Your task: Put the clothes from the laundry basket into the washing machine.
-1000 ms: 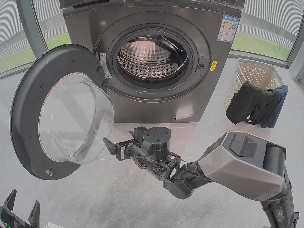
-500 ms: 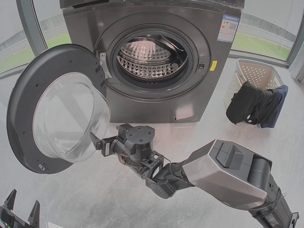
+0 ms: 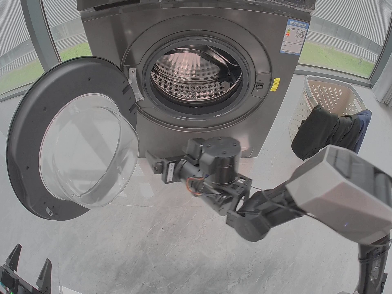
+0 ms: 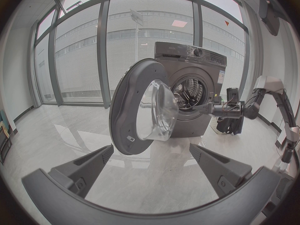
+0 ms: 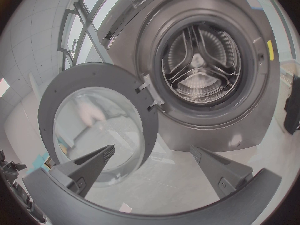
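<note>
The grey washing machine point(image 3: 281, 86) stands ahead with its round door point(image 3: 73, 139) swung wide to the left and the steel drum point(image 3: 196, 78) bare inside. Dark clothes point(image 3: 326, 133) hang over the front rim of the white laundry basket point(image 3: 330, 94) to the machine's right. My right gripper point(image 3: 150, 160) hovers low before the machine's base, between door and opening, pointing left. It is open point(image 5: 151, 150) with nothing between its fingers. My left gripper point(image 3: 26, 266) sits at the near left corner, open point(image 4: 150, 149) and holding nothing.
The pale marble floor point(image 3: 143, 241) stretches in front of the machine. Glass walls with dark frames point(image 3: 34, 25) stand behind it. The open door point(image 4: 134, 107) juts out over the floor on the left, and the right arm's forearm point(image 3: 343, 192) crosses in front of the basket.
The right gripper swept left against the door's edge, pushing it wider, then drew back right and closer to the machine. The left gripper stayed still.
</note>
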Tool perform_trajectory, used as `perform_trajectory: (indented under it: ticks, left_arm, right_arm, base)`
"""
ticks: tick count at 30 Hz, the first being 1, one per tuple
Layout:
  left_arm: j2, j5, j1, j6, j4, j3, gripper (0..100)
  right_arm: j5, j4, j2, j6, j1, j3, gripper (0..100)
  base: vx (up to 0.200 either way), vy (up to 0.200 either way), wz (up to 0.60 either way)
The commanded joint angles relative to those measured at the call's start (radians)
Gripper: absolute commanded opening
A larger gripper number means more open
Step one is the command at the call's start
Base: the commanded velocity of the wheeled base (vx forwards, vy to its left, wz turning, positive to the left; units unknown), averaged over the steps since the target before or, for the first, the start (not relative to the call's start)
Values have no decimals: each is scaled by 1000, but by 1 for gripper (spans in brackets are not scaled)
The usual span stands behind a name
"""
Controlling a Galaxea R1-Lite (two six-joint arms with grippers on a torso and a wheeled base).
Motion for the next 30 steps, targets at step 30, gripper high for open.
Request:
perform_trajectory:
  ticks: [30]
  left_arm:
    - [-9,-5,1,3,0,16,100]
  right_arm:
    - [88,750,-1995,-246,-754,1327,100]
  base:
    - [0,0,0]
